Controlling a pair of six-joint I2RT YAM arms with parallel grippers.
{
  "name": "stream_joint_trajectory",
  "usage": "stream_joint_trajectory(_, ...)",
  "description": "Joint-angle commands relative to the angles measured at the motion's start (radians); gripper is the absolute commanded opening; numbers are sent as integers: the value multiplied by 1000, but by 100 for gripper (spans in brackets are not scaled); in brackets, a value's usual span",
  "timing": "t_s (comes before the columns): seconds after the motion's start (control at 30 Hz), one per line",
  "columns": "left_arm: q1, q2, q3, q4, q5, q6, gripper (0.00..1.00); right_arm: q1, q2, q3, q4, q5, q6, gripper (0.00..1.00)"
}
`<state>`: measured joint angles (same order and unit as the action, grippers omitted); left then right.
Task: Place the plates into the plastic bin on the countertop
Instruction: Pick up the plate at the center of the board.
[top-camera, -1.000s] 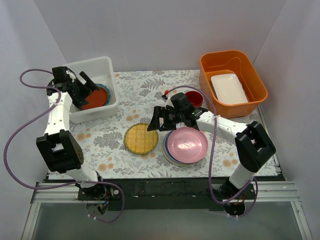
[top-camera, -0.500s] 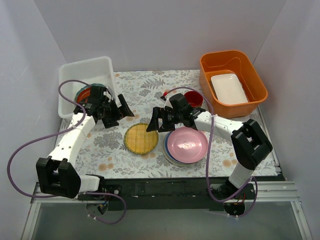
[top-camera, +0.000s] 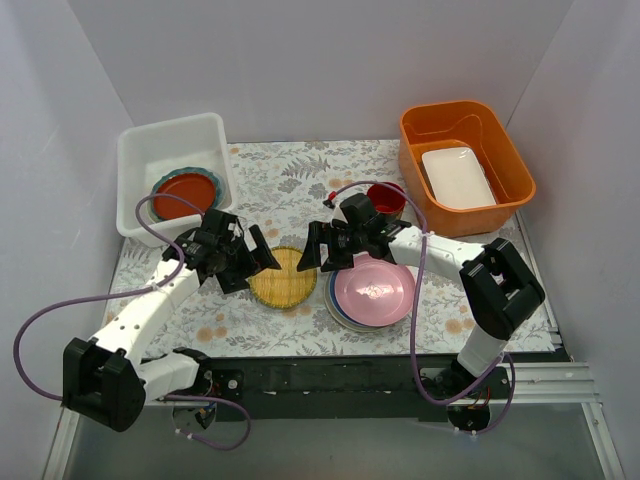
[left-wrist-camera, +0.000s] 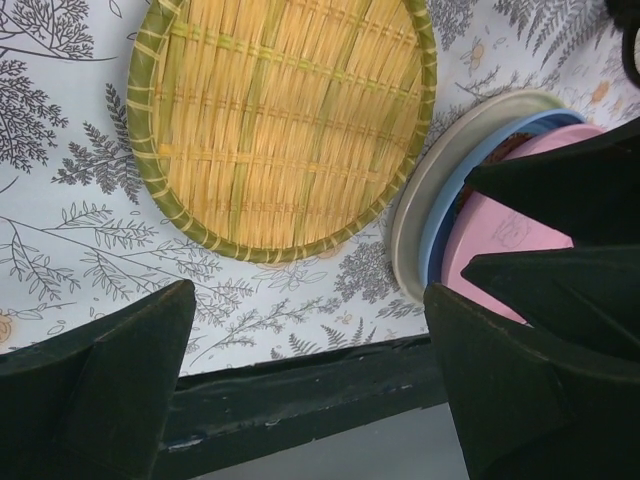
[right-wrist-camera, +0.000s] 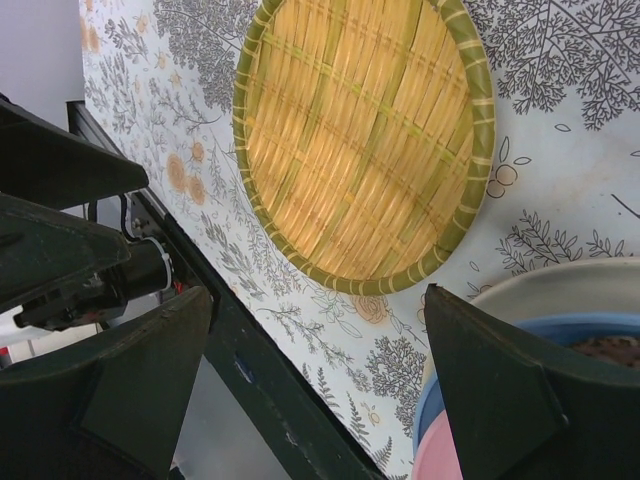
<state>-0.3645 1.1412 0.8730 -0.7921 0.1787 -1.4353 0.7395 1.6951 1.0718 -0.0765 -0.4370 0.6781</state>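
Right, you had both arms reaching in toward the straw-yellow plate (top-camera: 282, 276), which lay flat on the counter (top-camera: 290, 180) about midway along its near edge. Your left gripper (top-camera: 252, 268) hung at that plate's left rim, its fingers spread wide and holding nothing. Your right gripper (top-camera: 322, 255) was just as wide and empty. It hung over the plate's right rim, next to the stack (top-camera: 345, 318) just beside it.

That stack sat toward the right of the near edge, with a pink plate (top-camera: 375, 289) on top and a light blue plate (left-wrist-camera: 437, 212) and a cream plate (left-wrist-camera: 408, 210) showing under it. The pink plate carried a faint printed mark, too small to read.

The plastic bin (top-camera: 140, 160) stood at the counter's far left corner, with a red plate (top-camera: 187, 189) lying on a teal plate (top-camera: 158, 187) inside. At the far right corner an orange tub (top-camera: 420, 130) held a white rectangular dish (top-camera: 458, 176), and a dark red mug (top-camera: 386, 197) stood near the tub's left wall.
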Motion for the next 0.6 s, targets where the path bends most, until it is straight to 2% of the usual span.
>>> stream_joint_trajectory(0.0, -13, -57, -32, 45, -36, -83, 98, -8, -12, 23, 18, -8, -12, 95)
stream_joint_trajectory(0.27, -13, -133, -192, 152, -74, -258, 98, -9, 15, 33, 21, -2, -12, 95)
stream_joint_trajectory(0.57, -13, -104, -382, 326, 12, -367, 97, -9, 67, 34, 34, -5, -14, 92)
